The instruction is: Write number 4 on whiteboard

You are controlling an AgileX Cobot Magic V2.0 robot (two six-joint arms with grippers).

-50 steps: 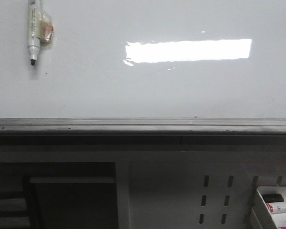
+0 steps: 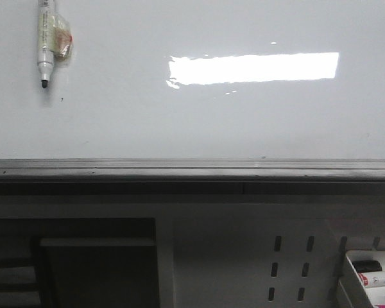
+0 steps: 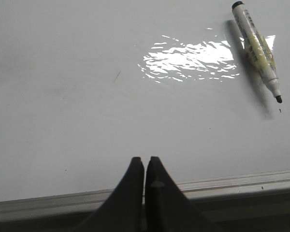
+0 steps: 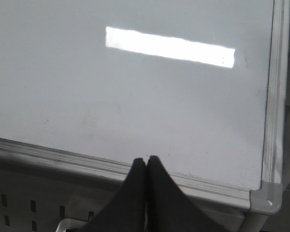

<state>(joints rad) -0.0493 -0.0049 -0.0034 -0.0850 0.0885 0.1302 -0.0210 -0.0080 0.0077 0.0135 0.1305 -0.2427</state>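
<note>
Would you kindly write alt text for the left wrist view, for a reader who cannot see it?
A blank glossy whiteboard fills the view, with no 4 written on it. An uncapped marker is fixed to the board beside a bright light reflection. The left gripper is shut and empty, in front of the board's grey bottom ledge.

The whiteboard (image 2: 199,122) is bare over almost all its face. Only 1 marker (image 2: 45,45) hangs at the upper left of the frame. The grey ledge (image 2: 192,169) blocks the whole lower edge.
</note>
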